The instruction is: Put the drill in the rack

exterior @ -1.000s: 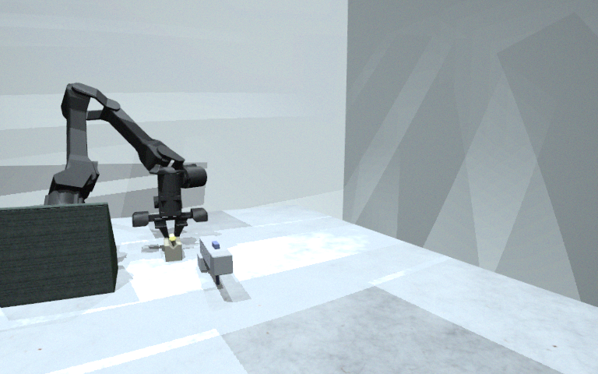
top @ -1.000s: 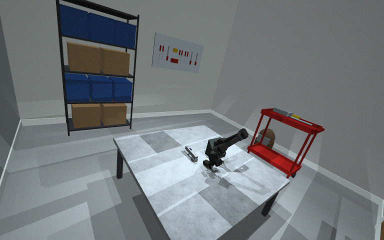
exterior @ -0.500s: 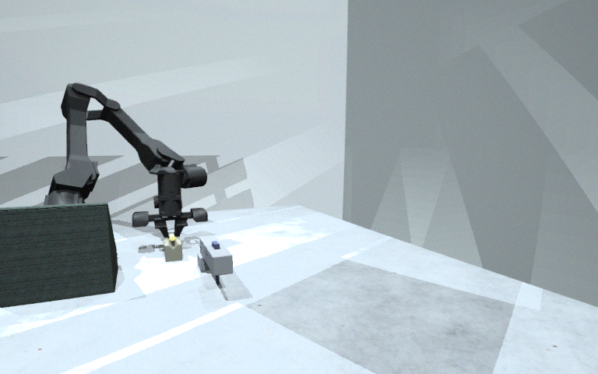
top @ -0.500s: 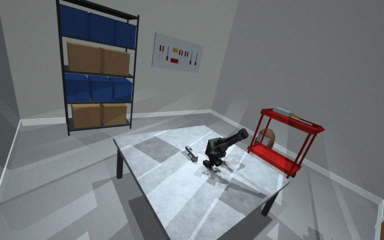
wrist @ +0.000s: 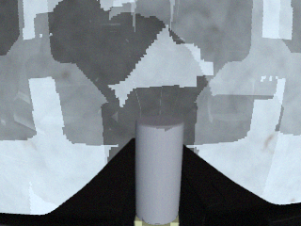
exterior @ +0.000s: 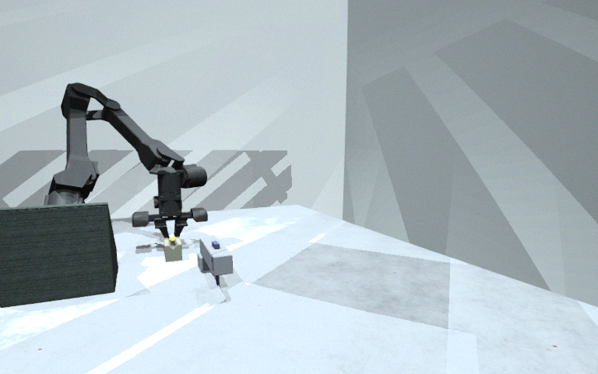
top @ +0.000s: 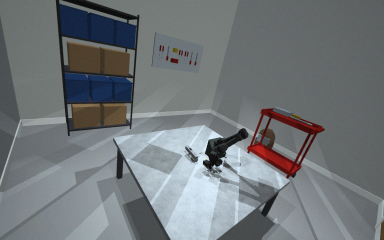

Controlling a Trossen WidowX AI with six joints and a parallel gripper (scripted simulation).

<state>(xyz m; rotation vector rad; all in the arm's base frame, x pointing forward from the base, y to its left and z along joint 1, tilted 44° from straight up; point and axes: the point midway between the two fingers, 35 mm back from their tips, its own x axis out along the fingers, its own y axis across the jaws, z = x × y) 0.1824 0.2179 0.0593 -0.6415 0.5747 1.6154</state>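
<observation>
Grey walls and a grey floor surround a pale, mottled table (top: 181, 203) crossed by hard bars of light and shadow. At far left in the top view stands a black shelf unit (top: 97, 67) with 4 levels, blue bins alternating with brown boxes, and a white tool board (top: 177, 52) hangs on the wall beside it.

In the exterior view, going from the left, a dark green block (exterior: 54, 253) sits at the table's near edge, with the arm's base rising behind it. The arm (exterior: 128, 132) folds over and points straight down. Its gripper (exterior: 170, 231) is clamped on the drill (wrist: 160, 172), a grey cylinder that the wrist view shows standing between the dark fingers, with a pale yellow part below it nearer the camera. Directly under the fingers sits a small cream block (exterior: 173, 251) with a yellow tip showing at its top; whether the drill is out of it cannot be told.

Just to the right of that block lies the grey rack (exterior: 215, 259), touching the table, with a small blue key (exterior: 215, 244) on its top face.

Farther right in the top view, off the table, stands a red cart (top: 286, 141) with 2 shelves.
</observation>
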